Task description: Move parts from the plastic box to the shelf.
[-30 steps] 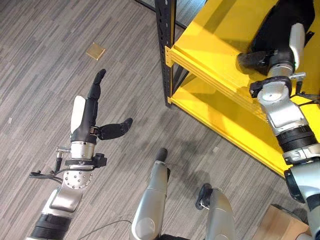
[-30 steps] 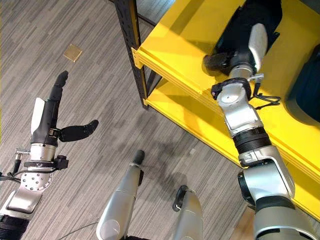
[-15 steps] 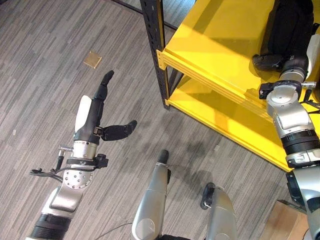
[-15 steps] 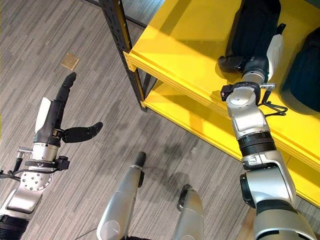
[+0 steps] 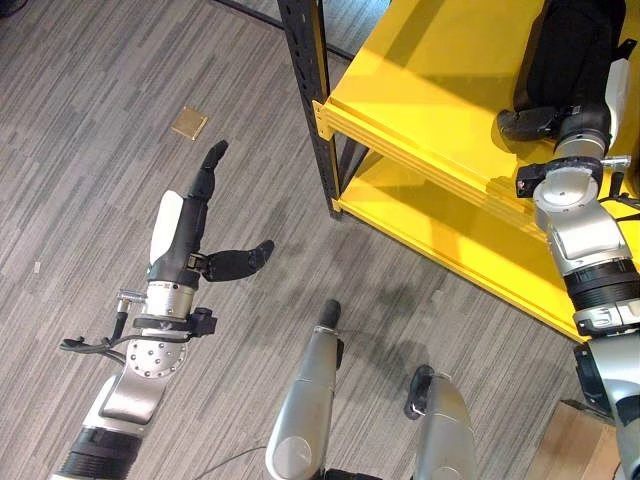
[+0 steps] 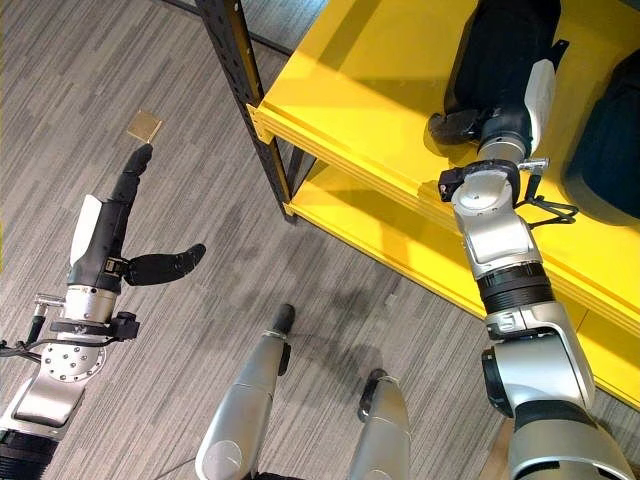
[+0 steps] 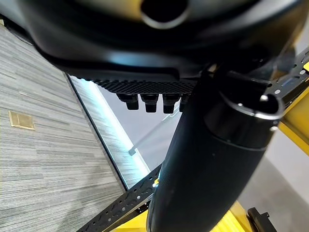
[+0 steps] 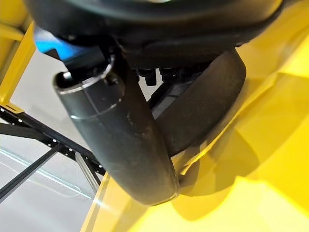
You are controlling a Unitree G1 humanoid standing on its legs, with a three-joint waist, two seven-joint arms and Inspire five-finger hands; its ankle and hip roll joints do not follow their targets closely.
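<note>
A long black part [image 6: 500, 40] lies on the yellow shelf [image 6: 360, 80], on its upper level. My right hand [image 6: 500, 120] rests on the near end of that part, and in the right wrist view the black part [image 8: 205, 104] shows as a rounded dark shape pressed close against the hand. Dark on dark, its hold cannot be made out. My left hand [image 5: 180, 235] hangs over the floor well to the left of the shelf, open, with fingers straight, thumb spread and nothing in it.
A second dark part [image 6: 610, 130] lies further right on the same shelf level. The black shelf post [image 5: 310, 60] stands at the near left corner, above a lower yellow level [image 5: 450, 230]. A brass floor plate [image 5: 190, 123] and a cardboard box [image 5: 580, 450] are nearby.
The view shifted over the last second. My right hand stays on the black part and has shifted to the right. The left hand keeps the same pose.
</note>
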